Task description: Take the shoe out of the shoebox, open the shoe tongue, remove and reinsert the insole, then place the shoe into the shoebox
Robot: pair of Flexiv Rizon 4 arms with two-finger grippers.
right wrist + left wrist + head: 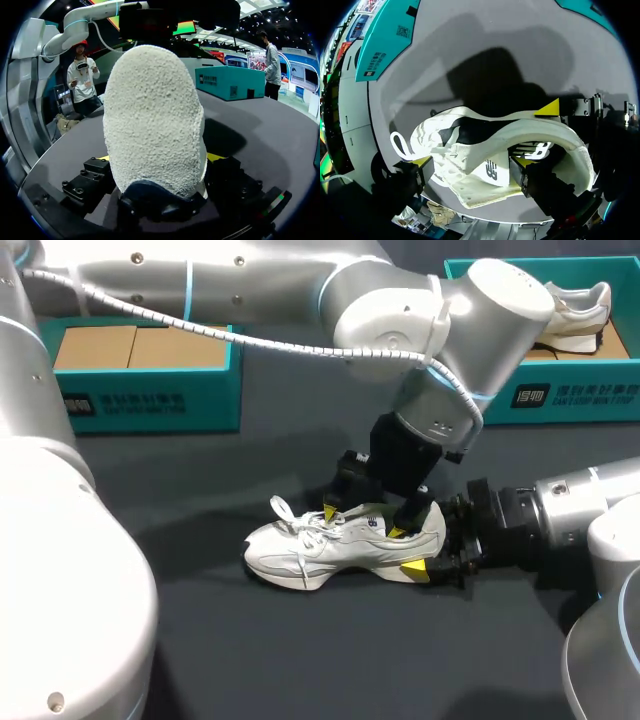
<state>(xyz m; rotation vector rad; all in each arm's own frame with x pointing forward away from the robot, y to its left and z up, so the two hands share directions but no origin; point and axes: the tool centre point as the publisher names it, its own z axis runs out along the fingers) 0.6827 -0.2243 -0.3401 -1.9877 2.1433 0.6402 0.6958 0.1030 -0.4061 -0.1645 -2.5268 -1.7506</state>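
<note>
A white shoe (320,545) is seen lying upright on the dark table (300,670), near its middle, with the toe turned to 9 o'clock and the heel to 3 o'clock. A dark logo (491,170) is printed on its side and another mark sits further back; neither is read off here.

The left claw (365,522) is held over the shoe's opening, coming down from 12 o'clock. It is released: its fingers (520,162) are spread wide along the shoe's length, one by the tongue and laces, the other by the rear of the collar.

The right claw (428,548) is brought in from 3 o'clock and is clenched on the heel, with one yellow tip pressed to each side of it.

A teal left shoebox (150,400) is set at 10 o'clock of the shoe, with brown cardboard (130,348) inside and a black printed label (122,402) on its front wall. A teal right shoebox (575,395) is set at 2 o'clock, with a second shoe (575,310) inside and a similar label (578,395).

The held shoe is well apart from both boxes. Dark tabletop is shown at 6 and 9 o'clock of it, as far as the near edge.
</note>
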